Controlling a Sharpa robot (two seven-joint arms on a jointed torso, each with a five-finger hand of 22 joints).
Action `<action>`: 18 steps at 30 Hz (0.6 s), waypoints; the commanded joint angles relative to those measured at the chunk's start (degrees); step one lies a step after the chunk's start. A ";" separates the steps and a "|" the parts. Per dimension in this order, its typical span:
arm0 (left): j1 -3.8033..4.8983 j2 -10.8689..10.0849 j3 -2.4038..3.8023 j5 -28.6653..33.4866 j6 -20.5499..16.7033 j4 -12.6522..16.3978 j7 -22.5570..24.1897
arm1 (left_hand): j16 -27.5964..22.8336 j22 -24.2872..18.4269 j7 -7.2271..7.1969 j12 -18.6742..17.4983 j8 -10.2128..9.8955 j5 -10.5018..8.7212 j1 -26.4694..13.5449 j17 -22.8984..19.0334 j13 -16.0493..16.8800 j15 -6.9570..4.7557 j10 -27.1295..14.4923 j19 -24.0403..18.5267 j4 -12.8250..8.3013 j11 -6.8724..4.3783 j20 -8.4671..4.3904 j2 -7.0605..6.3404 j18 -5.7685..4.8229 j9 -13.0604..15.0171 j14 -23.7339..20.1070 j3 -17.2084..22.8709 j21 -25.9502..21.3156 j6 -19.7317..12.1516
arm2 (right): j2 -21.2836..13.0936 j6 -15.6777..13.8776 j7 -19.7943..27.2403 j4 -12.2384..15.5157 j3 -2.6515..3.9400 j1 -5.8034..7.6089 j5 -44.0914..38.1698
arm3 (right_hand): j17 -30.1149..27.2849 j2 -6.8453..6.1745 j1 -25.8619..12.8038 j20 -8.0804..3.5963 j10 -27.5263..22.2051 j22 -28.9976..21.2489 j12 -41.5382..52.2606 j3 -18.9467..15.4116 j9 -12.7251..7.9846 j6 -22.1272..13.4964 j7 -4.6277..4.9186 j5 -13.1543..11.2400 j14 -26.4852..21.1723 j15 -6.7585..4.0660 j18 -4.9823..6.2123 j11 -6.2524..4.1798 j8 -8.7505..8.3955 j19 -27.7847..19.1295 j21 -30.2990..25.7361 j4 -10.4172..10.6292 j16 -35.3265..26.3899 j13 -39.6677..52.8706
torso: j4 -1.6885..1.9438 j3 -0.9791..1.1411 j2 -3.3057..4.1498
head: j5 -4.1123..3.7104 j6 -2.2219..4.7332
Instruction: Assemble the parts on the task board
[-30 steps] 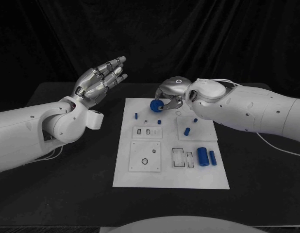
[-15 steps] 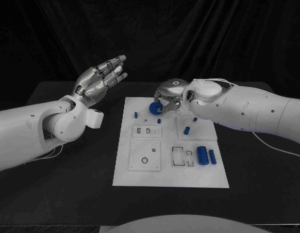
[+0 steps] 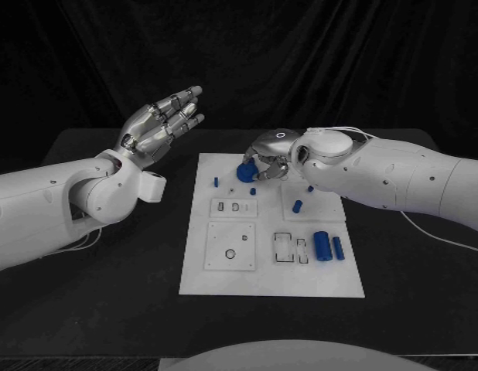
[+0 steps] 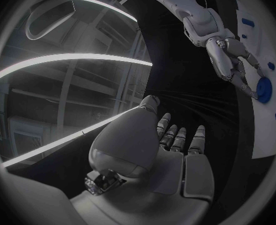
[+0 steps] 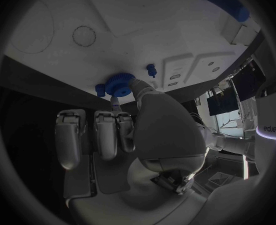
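The right hand pinches a gear at the board's twelve o'clock; likely light, rigid, best held by its rim. The left hand hovers, fingers spread.

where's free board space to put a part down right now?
Free: the near strip of the task board, below the cutout plates, and its far left corner beside the small left peg. Crowded: far middle, where the right hand holds the blue gear, and the right side by the two cylinders.

Black table, black curtain backdrop
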 commanded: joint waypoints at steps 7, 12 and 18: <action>-0.07 0.11 0.07 0.08 0.80 0.00 1.22 | -0.21 -0.01 0.13 -0.31 0.05 0.21 0.65 -0.05 -0.05 0.41 -0.20 0.03 0.07 -0.01 0.33 0.15 0.99 0.02 0.19 0.43 0.08 0.00 | 0.11 1.88 -0.22 -0.22 0.02 -0.22 -0.28 | 15.10 0.35 -0.35 0.19 5.96 15.05 0.15 0.42 -1.70 -2.50 -0.36 -0.03 5.96 0.07 -0.45 -0.38 -0.10 6.05 0.15 -0.88 0.15 15.08 | 0.01 -0.01 -0.01 | 0.05 -0.10; -0.08 0.14 0.07 0.08 0.85 -0.03 1.22 | -0.21 -0.01 0.15 -0.31 0.06 0.22 0.67 -0.05 -0.05 0.41 -0.21 0.03 0.05 0.00 0.33 0.17 0.99 0.03 0.19 0.48 0.08 0.03 | -0.03 2.29 -0.18 -0.12 0.02 -0.25 -0.28 | 15.10 0.42 -0.35 0.15 5.96 15.05 0.15 0.47 -1.90 -2.57 -0.43 -0.25 5.96 0.01 -0.45 -0.45 -0.02 6.05 0.15 -1.00 0.15 15.08 | 0.06 -0.01 0.00 | 0.06 -0.14; -0.10 0.15 0.07 0.08 0.94 -0.08 1.11 | -0.21 -0.01 0.17 -0.31 0.05 0.23 0.69 -0.05 -0.05 0.42 -0.21 0.03 0.01 0.03 0.33 0.21 0.99 0.03 0.19 0.55 0.08 0.02 | -0.49 2.32 0.21 0.19 0.02 -0.32 -0.23 | 15.10 0.84 -0.75 -0.08 5.96 15.05 0.15 0.59 -2.21 0.32 -0.52 -0.88 5.96 -0.18 -0.45 -0.61 1.31 6.05 0.15 -1.33 0.15 15.08 | 0.04 -0.04 -0.02 | 0.09 -0.11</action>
